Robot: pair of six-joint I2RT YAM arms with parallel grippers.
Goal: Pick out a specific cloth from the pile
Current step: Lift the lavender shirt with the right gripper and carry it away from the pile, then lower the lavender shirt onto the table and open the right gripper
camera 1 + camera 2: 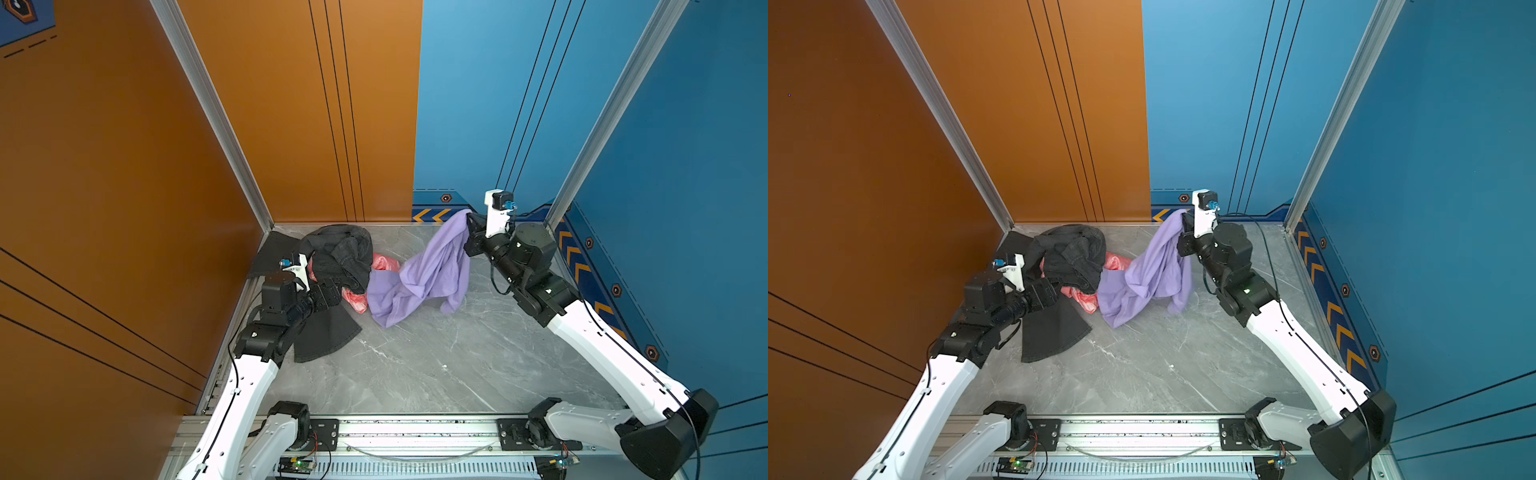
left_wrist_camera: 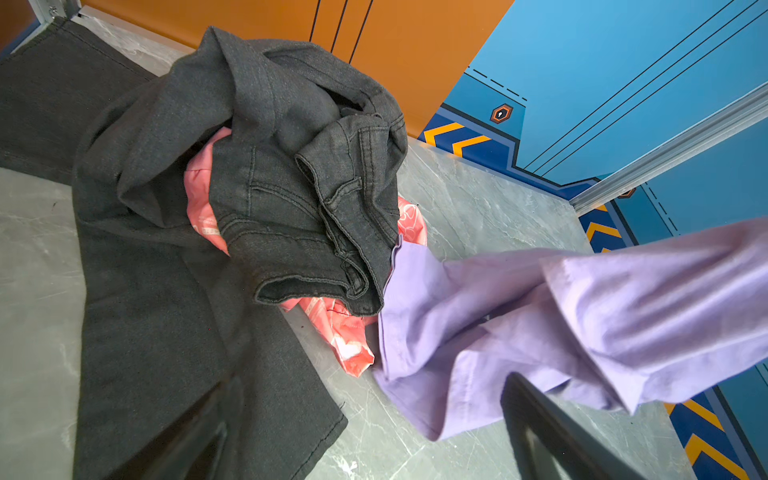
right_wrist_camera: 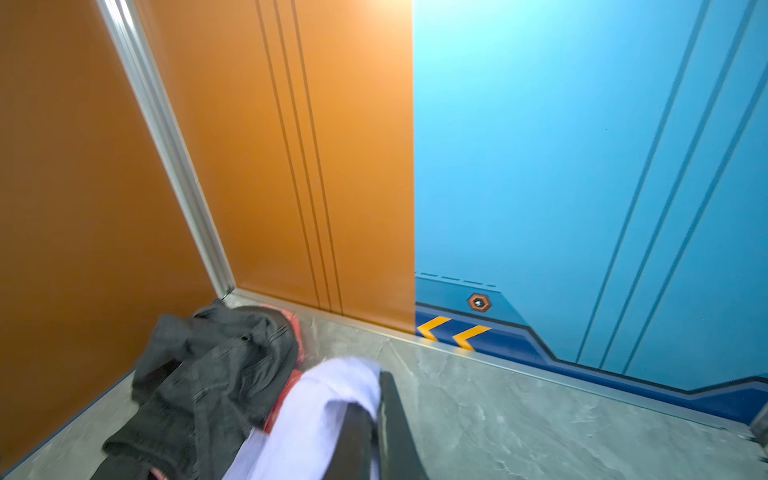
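The right gripper [image 1: 471,228] clamps the cloth [image 1: 419,274] (plain lavender), raised just beside the pile [image 1: 345,253]; the left gripper [image 1: 330,291] hangs wide-fingered over the pile.

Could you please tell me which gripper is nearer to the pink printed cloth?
Left. The left gripper hovers open just beside the pink cloth; the right gripper is farther off, shut on the lavender cloth.

Overhead pair, close wrist views, shared pile [image 1: 336,253]

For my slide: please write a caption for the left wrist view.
Lavender cloth stretches away from the pile of dark grey denim over a pink printed garment.
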